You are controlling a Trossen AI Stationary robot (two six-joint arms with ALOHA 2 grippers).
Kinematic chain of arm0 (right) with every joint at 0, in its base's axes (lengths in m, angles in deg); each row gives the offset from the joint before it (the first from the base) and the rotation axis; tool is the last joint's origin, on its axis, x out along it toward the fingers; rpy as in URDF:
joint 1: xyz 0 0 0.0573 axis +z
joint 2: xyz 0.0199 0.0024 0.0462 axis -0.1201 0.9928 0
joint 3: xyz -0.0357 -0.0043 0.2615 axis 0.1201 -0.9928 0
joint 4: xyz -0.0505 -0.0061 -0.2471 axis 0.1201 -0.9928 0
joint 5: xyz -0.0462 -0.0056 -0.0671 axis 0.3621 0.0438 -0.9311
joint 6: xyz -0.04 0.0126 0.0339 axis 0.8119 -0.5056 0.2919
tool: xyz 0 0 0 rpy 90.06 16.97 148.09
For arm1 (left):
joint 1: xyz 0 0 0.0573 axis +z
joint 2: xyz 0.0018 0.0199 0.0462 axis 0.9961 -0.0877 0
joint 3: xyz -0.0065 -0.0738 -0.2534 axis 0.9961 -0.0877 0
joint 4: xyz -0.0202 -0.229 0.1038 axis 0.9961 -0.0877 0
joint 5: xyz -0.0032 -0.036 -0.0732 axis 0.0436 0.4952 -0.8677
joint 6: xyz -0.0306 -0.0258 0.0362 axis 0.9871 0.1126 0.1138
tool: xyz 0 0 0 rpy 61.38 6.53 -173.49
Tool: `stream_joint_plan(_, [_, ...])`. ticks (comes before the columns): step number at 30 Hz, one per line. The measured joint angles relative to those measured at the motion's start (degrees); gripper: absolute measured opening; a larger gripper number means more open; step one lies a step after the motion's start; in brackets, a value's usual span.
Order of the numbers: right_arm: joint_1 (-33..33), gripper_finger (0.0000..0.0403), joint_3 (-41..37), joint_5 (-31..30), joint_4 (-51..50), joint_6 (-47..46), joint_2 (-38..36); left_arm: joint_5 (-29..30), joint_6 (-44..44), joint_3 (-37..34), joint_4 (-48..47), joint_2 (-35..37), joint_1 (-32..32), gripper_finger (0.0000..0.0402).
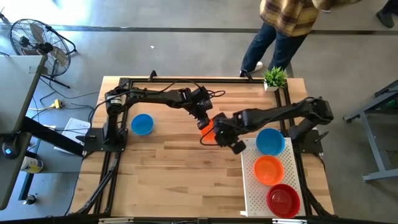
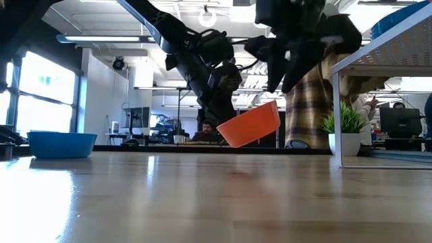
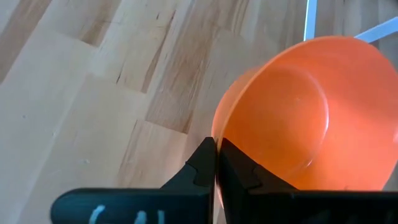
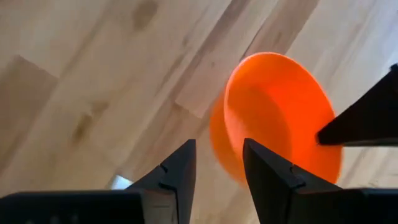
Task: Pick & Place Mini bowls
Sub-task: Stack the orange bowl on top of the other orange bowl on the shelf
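An orange mini bowl (image 2: 253,125) hangs tilted above the middle of the table, and my left gripper (image 3: 216,163) is shut on it. My right gripper (image 4: 217,165) stands open just above the bowl's higher side (image 2: 273,104); the low view shows a gap between them. In the high view both grippers meet at the table's centre, the left (image 1: 204,122) and the right (image 1: 219,134). Another blue mini bowl (image 1: 142,124) rests on its base on the table's left part. My left gripper pinches the orange bowl's rim (image 3: 216,134) between its two fingers, with the wall running between them. The fingers slant down from the table's left and far side. The bowl is lifted clear of the table, tilted, its gripped edge lower (image 2: 221,133).
A white perforated tray (image 1: 252,186) lies at the right edge with a blue (image 1: 270,140), an orange (image 1: 268,169) and a red (image 1: 283,199) bowl on it. A small potted plant (image 1: 274,78) stands at the far right corner. A person (image 1: 280,31) stands beyond the far edge.
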Motion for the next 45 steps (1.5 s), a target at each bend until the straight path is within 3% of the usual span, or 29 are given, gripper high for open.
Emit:
stream_joint_plan(6, [0.9, 0.0121, 0.7, -4.9, 0.9, 4.7, 2.4, -1.6, -0.8, 0.0, 0.1, 0.0, 0.0, 0.0000])
stream_joint_plan(21, [0.5, 0.0119, 0.7, -3.4, 0.7, 9.3, 4.2, -6.0, -0.2, 0.0, 1.9, 0.0, 0.0, 0.0000])
stream_joint_plan(25, [0.5, 0.0091, 0.7, -3.2, 0.4, 9.2, 4.7, -6.0, -0.2, 0.0, 1.9, 0.0, 0.0, 0.0000])
stream_joint_plan(31, [0.5, 0.0012, 0.7, -1.8, 0.3, 10.0, 4.8, -7.0, -0.2, 0.0, 2.3, 0.0, 0.0, 0.0000])
stream_joint_plan(36, [0.4, 0.0013, 0.9, -1.4, -0.1, 10.0, 4.8, -7.2, -0.4, 0.0, 2.4, 0.0, 0.0, 0.0001])
stream_joint_plan(40, [-0.2, 0.0004, 2.5, 0.2, -1.6, 8.9, 5.0, -6.4, -0.2, 0.0, 2.4, 0.4, 0.0, 0.0029])
stream_joint_plan(45, [-0.7, 0.0002, 3.5, -0.4, -2.0, 8.5, 5.1, -4.1, -2.7, -0.1, 0.8, 3.2, 0.0, 0.0103])
